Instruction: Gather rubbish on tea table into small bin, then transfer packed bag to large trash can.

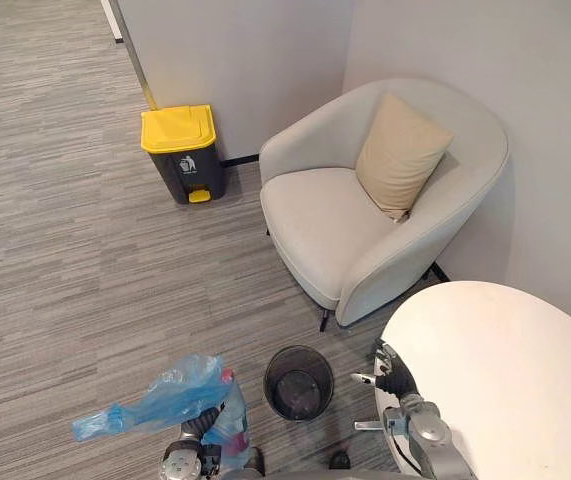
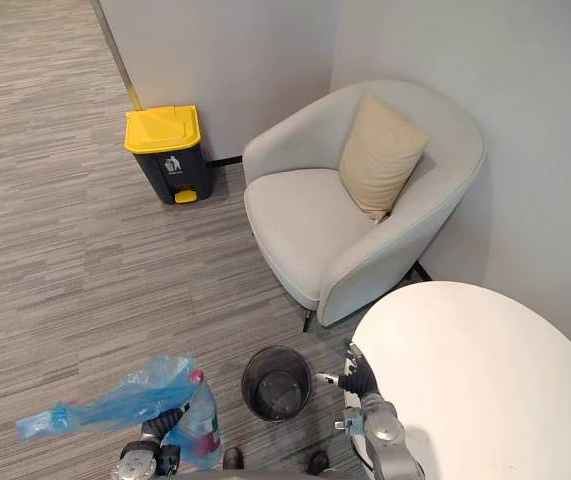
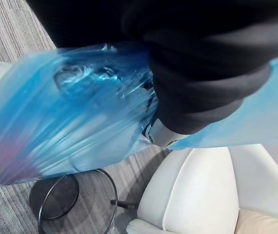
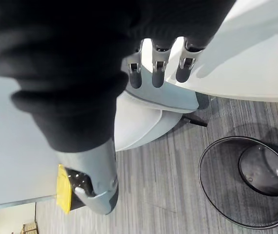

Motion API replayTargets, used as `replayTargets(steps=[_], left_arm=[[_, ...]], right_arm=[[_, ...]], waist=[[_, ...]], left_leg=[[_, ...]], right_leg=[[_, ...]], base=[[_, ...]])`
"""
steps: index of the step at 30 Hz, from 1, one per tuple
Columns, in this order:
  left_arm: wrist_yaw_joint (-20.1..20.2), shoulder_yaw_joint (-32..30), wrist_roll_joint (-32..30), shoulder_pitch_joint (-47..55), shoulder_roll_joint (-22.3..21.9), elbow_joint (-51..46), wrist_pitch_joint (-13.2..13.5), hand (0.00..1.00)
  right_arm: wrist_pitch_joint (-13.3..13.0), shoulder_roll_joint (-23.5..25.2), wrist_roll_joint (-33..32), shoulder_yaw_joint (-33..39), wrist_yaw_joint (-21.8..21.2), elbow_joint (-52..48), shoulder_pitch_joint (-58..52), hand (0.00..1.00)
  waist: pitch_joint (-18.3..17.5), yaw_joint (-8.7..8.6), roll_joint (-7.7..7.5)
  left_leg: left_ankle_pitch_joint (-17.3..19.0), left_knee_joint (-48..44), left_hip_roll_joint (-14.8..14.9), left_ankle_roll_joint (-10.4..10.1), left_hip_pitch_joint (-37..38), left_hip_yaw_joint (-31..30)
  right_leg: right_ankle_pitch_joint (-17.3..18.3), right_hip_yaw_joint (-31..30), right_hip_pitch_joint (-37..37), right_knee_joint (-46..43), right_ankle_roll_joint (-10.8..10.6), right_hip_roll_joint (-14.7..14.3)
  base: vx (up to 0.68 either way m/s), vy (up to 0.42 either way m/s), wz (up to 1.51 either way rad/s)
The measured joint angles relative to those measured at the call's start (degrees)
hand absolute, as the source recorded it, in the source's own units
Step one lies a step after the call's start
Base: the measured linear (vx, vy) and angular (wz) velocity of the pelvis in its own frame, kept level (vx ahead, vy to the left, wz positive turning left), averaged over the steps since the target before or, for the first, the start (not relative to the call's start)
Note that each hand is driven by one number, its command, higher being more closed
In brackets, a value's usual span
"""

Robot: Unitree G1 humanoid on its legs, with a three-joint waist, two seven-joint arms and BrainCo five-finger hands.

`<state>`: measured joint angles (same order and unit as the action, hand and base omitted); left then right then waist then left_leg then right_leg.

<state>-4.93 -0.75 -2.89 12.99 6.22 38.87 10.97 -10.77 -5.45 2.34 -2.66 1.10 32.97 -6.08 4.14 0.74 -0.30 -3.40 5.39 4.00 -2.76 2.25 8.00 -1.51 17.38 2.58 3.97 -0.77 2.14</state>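
My left hand (image 1: pixel 197 448), low at the left, is shut on the gathered neck of a blue plastic bag (image 1: pixel 170 395). The bag hangs above the carpet with a clear bottle (image 2: pixel 197 420) showing through it. In the left wrist view the bag (image 3: pixel 80 112) bulges left past the dark cover. A small black mesh bin (image 1: pixel 298 385) stands on the floor between my hands, with no liner in it. My right hand (image 1: pixel 395 380) hovers at the near edge of the white round tea table (image 1: pixel 505 380), fingers (image 4: pixel 153 73) relaxed and holding nothing. The large grey trash can (image 1: pixel 183 152) with a yellow lid stands by the far wall.
A cream armchair (image 1: pixel 365 210) with a tan cushion (image 1: pixel 400 155) sits in the corner, between the table and the trash can. Grey carpet (image 1: pixel 85 260) stretches from the bag to the trash can.
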Motion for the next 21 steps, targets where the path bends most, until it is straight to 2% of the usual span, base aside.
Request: replayTargets(steps=[3, 6, 9, 11, 13, 14, 15, 16, 17, 19, 21], left_arm=[[0.0, 0.0, 0.01, 0.0, -0.09, -0.02, 0.01, 1.0], [-0.02, -0.11, 0.02, -0.55, -0.26, -0.11, 0.1, 1.0], [-0.03, -0.06, 0.04, -2.8, 0.27, -0.55, 0.09, 1.0], [-0.04, -0.41, 0.1, -3.07, 0.48, -2.96, 0.13, 1.0], [-0.03, -1.13, 0.56, -2.92, 0.64, -5.24, 0.2, 1.0], [-0.06, -1.51, 0.99, -2.69, 0.7, -5.98, 0.23, 1.0], [-0.07, -2.05, 1.21, -2.72, 0.9, -6.69, 0.22, 1.0], [-0.1, -2.16, 1.26, -2.87, 0.3, -7.37, 0.23, 1.0], [-0.05, -2.09, 1.26, -2.82, -0.7, -7.78, 0.22, 1.0], [-0.07, -1.91, 1.27, -1.32, -1.62, -8.84, 0.49, 1.0], [-0.07, -1.37, 1.27, -0.36, -1.61, -9.19, 0.51, 1.0]], right_arm=[[0.02, -0.3, 0.02, -0.08, 0.02, 0.01, 0.17, 0.0], [0.09, -0.63, 0.07, -0.28, 0.19, 0.05, 2.79, 0.0], [0.1, -0.62, 0.07, -0.65, 0.57, 0.0, 4.11, 0.0], [0.1, -0.42, 0.07, -0.83, 1.28, -0.27, 4.09, 0.0], [0.05, -0.46, 0.07, -2.1, 1.63, -0.95, 3.25, 0.0], [0.03, -0.46, 0.08, -2.96, 1.61, -0.95, 3.22, 0.0], [-0.02, -0.28, 0.09, -3.24, 1.55, -0.96, 3.65, 0.0], [-0.03, -0.51, 0.05, -3.24, 1.73, -1.21, 4.38, 0.0], [-0.02, -0.92, 0.05, -3.23, 1.88, -1.42, 5.07, 0.0], [-0.02, -0.63, 0.03, -3.21, 2.33, -2.45, 5.62, 0.0], [-0.16, -0.76, -0.01, -3.03, 2.62, -3.19, 5.32, 0.0]], waist=[[0.64, 0.09, 0.67], [2.56, 0.16, 1.13], [3.96, 0.01, -0.2], [4.2, 0.2, -0.9], [4.41, 0.13, -1.65], [4.12, 0.34, -2.98], [4.1, 0.71, -3.66], [4.29, 1.94, -3.33], [4.82, 3.18, -1.82], [5.16, 3.78, -0.88], [5.58, 4.1, -0.6]], left_leg=[[0.0, -0.01, 0.1, 0.0, -0.33, 0.85], [-0.04, -0.15, 0.07, 0.05, -1.12, 2.98], [0.7, -3.6, -0.36, 1.03, -4.16, 2.92], [1.3, -5.9, -0.28, 1.81, -6.32, 2.62], [1.67, -8.57, -1.37, 2.34, -7.9, 0.67], [1.66, -9.76, -2.06, 2.32, -8.76, -0.34], [1.66, -11.04, -2.57, 2.27, -10.25, -0.87], [1.35, -12.32, -2.04, 1.81, -12.57, -1.15], [0.82, -12.46, -0.9, 1.09, -13.48, -1.49], [-0.22, -11.76, 0.35, 0.13, -13.81, -1.96], [-1.51, -10.4, 0.69, -0.73, -13.43, -2.89]], right_leg=[[0.41, -0.88, -1.93, -1.92, -0.34, 0.17], [2.26, -3.15, -6.2, -7.96, -0.41, 1.02], [5.24, -3.48, -11.3, -16.36, -0.85, 3.26], [5.89, -3.6, -11.63, -17.03, -1.47, 3.38], [14.21, -6.26, -14.34, -34.13, -4.29, 5.91], [16.31, -7.39, -13.21, -35.15, -5.43, 6.13], [17.54, -8.78, -12.5, -32.69, -4.77, 6.16], [17.85, -9.14, -12.09, -28.57, -2.14, 4.93], [16.13, -8.71, -11.7, -26.22, -0.82, 3.35], [14.35, -8.26, -11.24, -23.81, 0.05, 1.58], [14.05, -7.08, -10.71, -23.63, 0.57, 1.1]], base=[[0.0, 0.011, -0.17], [-0.04, 0.043, -0.35], [-0.06, 0.016, 0.07], [-0.06, 0.003, 0.26], [-0.03, -0.053, 0.68], [0.01, -0.086, 0.78], [-0.04, -0.114, 0.49], [-0.12, -0.107, 0.25], [-0.15, -0.092, 0.02], [-0.17, -0.063, 0.03], [-0.15, -0.101, 0.31]])
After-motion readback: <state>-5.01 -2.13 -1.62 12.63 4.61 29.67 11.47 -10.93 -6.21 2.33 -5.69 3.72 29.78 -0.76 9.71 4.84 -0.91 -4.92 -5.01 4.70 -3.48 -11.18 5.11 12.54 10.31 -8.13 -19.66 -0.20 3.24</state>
